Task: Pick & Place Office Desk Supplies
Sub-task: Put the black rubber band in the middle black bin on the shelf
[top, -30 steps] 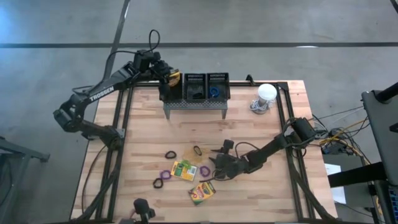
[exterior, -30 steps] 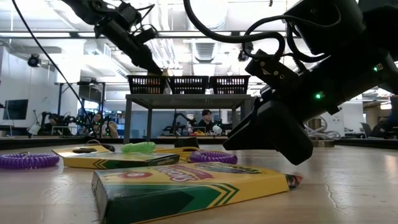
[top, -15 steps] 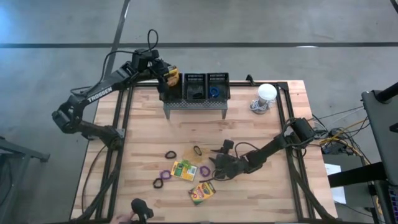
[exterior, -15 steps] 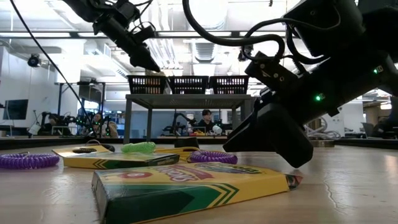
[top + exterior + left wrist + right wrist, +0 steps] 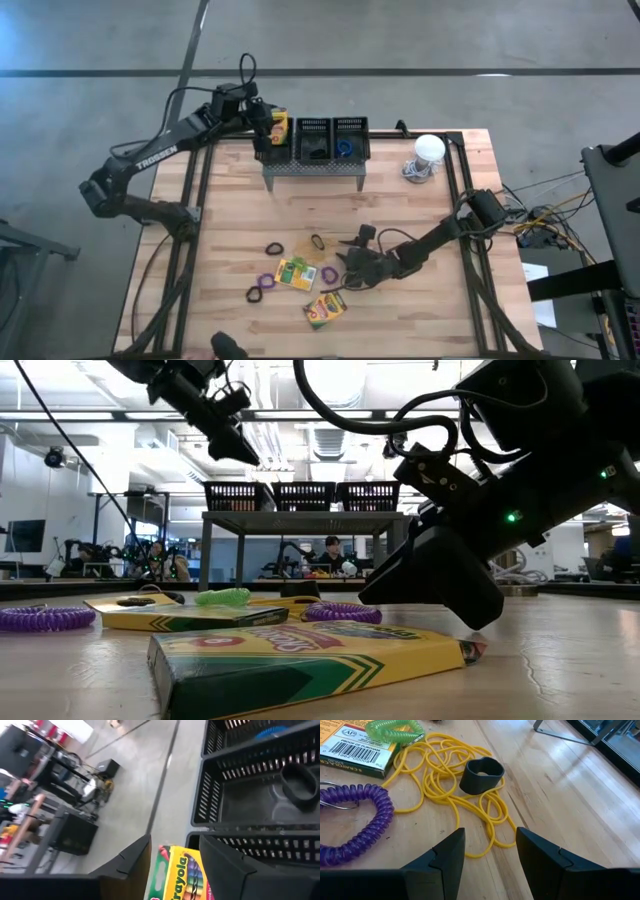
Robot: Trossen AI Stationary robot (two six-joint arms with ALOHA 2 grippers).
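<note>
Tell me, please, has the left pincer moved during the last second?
Yes. The left pincer has risen in the low view, higher above the left mesh bin, with the crayon box still between its fingers.

Pale blond striped planks form the wooden butcher-block tabletop (image 5: 400, 215), framed in black. Three black plastic mesh bins (image 5: 313, 139) sit on a grey perforated metal stand (image 5: 313, 168); a bright blue loop (image 5: 345, 147) shows in one, a black band (image 5: 300, 782) in another. A yellow-and-green cardboard crayon box (image 5: 181, 875), lettered in black with multicoloured crayons printed on it, shows between the dark fingers (image 5: 127, 865) of the left gripper (image 5: 172, 870). On the wood lie a purple coiled plastic loop (image 5: 355, 820), a translucent lime-green coil (image 5: 395, 730), a tangle of thin yellow bands (image 5: 450, 785) and a matte black ring (image 5: 481, 774). A white round object (image 5: 429, 149) stands near the stand.
</note>
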